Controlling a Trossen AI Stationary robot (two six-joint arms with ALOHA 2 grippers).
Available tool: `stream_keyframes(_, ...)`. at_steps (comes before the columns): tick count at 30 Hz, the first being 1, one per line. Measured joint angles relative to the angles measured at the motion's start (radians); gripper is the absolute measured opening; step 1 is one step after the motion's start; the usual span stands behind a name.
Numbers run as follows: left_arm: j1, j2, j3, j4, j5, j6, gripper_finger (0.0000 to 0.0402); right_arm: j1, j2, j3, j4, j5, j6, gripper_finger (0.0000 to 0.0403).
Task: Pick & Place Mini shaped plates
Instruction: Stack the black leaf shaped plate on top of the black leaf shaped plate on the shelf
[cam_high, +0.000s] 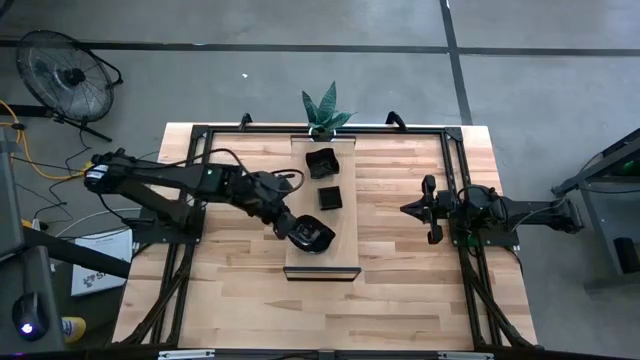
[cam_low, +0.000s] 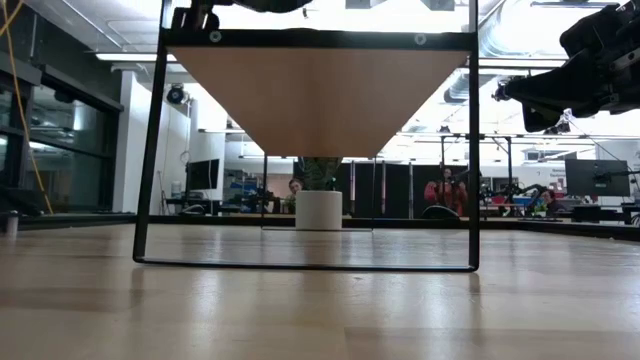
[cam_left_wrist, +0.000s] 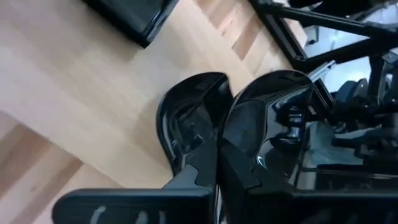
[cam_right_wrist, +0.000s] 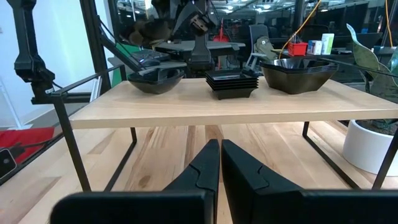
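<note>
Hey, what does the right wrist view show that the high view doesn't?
Only the right wrist view shows the side of the shelf: the square plates form a stack, and the right gripper is shut. Only the high view shows the fan and the whole table. Both show the left gripper at the round plates and the plant.

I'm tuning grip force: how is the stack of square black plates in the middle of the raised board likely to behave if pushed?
The square plate stack looks rigid and glossy, so probably slippery; the top plates may slide off each other rather than move together. It sits low and wide on the raised wooden board, so tipping seems unlikely.
</note>
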Motion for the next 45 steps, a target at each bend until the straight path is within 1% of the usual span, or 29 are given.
stream_keyframes(7,0.036,0.013,0.000,-0.005,0.063,-0.109,0.0000,0.000,0.000,0.000,0.000,0.000,0.000,0.0012)
stream_keyframes(12,0.041,0.045,-0.002,-0.003,0.050,-0.157,0.0000,0.000,0.000,0.000,0.000,0.000,0.000,0.0012)
stream_keyframes(14,0.040,0.068,0.001,0.051,0.054,-0.180,0.0000,0.000,0.000,0.000,0.000,0.000,0.000,0.0012)
stream_keyframes(18,0.040,0.092,0.001,0.094,0.066,-0.193,0.0000,0.000,-0.001,0.000,0.000,0.000,0.000,0.0012)
stream_keyframes(26,0.039,0.106,-0.001,0.033,0.049,-0.224,0.0000,0.000,0.014,0.000,0.003,-0.001,0.000,0.0012)
stream_keyframes(39,0.039,0.108,0.000,-0.005,0.038,-0.251,0.0000,0.000,0.019,0.000,0.005,-0.001,0.000,0.0012)
stream_keyframes(45,0.025,0.108,0.000,-0.025,0.043,-0.292,0.0000,0.000,0.019,0.000,0.005,-0.001,0.000,0.0012)
